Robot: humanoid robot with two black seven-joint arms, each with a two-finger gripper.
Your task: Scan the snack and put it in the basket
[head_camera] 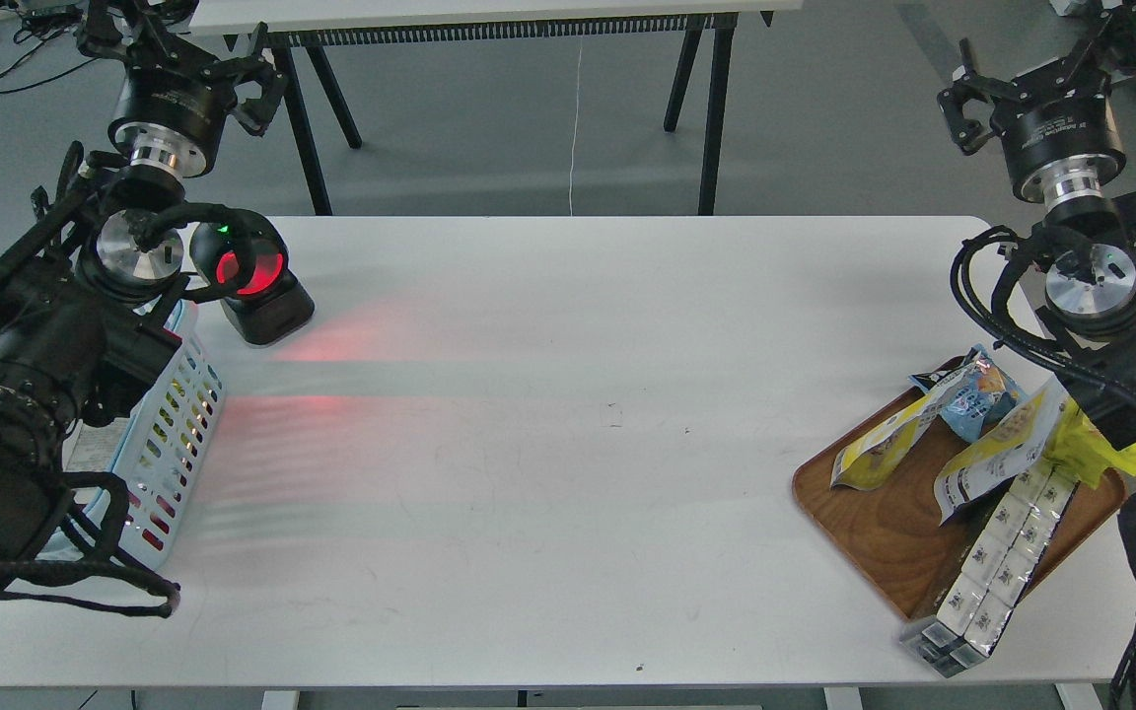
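The snack is a glossy yellow-and-white pouch with a creased, crinkled skin, lying flat on the wooden tray. Its long axis runs diagonally, from a lower end near the tray's left edge up toward the far right. It sits well below and to the left of the right gripper, untouched. A second pouch of the same kind lies just beside it on a similar slant, its upper end against the right arm. Between their upper ends rests a small blue packet, and a crumpled bright yellow packet sits under the arm at the tray's right side. A row of white boxed packs in clear film runs along the tray's near right edge and overhangs its corner.

The tray is smooth brown wood with rounded corners, set on the matte white table.

The right gripper hangs high beyond the table's far edge, holding nothing; its dark fingers are too indistinct to tell how far apart they stand. The left gripper is likewise raised and empty, its spread unclear.

Below the left gripper stands a black barcode scanner with a round glowing red window. Nearer, partly under the left arm, is the light blue plastic basket with slotted sides.
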